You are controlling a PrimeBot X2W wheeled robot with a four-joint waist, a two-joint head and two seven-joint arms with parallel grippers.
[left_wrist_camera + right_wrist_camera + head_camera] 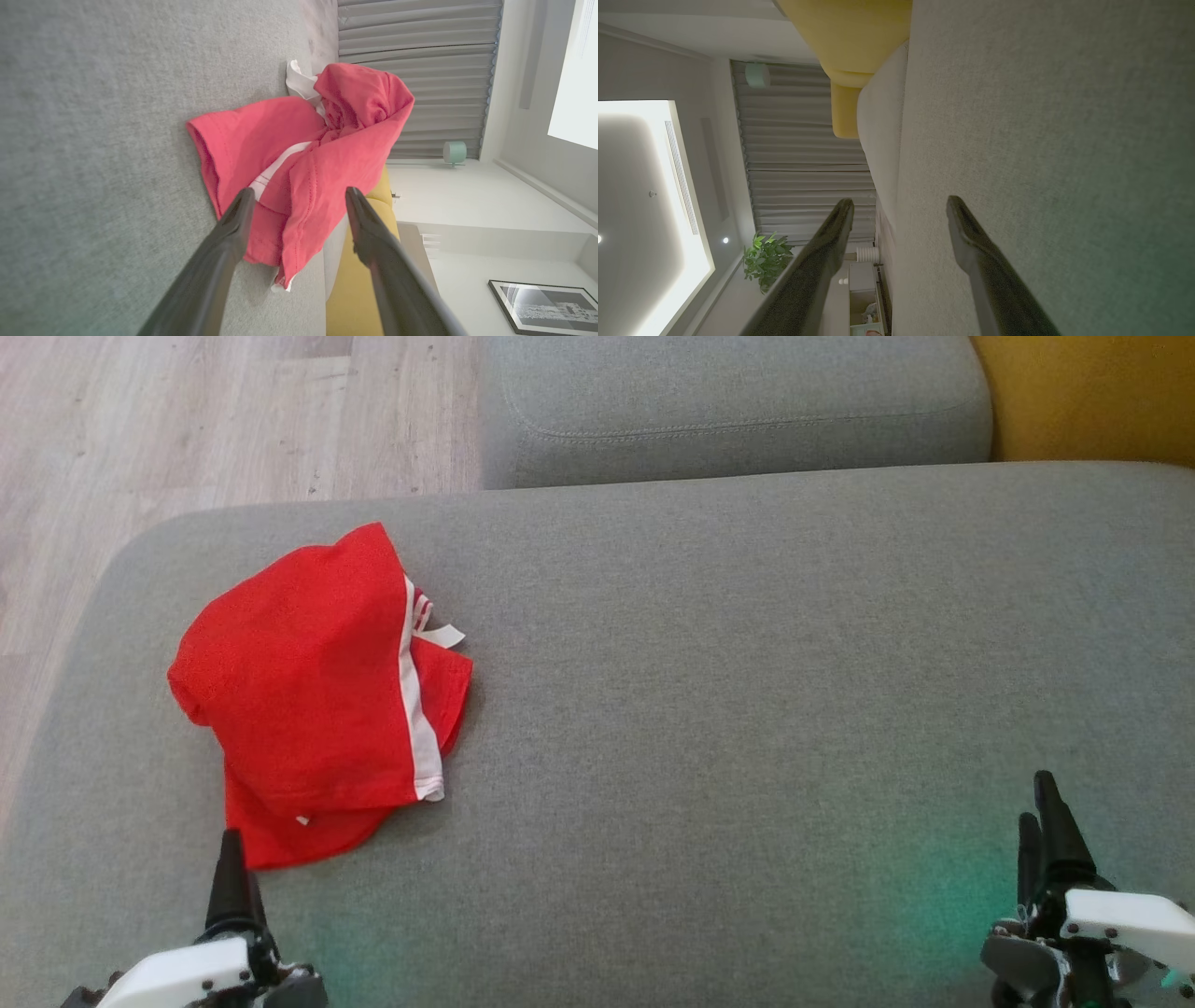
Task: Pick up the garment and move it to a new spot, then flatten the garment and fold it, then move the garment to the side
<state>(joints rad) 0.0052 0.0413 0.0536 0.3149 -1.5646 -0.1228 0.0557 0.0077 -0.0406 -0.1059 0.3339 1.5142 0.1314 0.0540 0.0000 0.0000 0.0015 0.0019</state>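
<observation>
A red garment (pixel 317 695) with a white stripe lies folded in a heap on the left part of the grey sofa seat (pixel 728 709). In the left wrist view the garment (pixel 303 158) sits just beyond my fingertips, bunched and partly raised. My left gripper (pixel 231 859) is at the lower left, right at the garment's near edge, open with nothing between its fingers (pixel 233 224). At the lower right, far from the garment, my right gripper (pixel 1044 807) stands open over bare cushion, its fingers (pixel 966 233) holding nothing.
A grey back cushion (pixel 728 406) lies behind the seat, with a yellow cushion (pixel 1092 392) at the far right. Wooden floor (pixel 187 420) shows beyond the seat's left edge. Bare seat stretches between the garment and my right gripper.
</observation>
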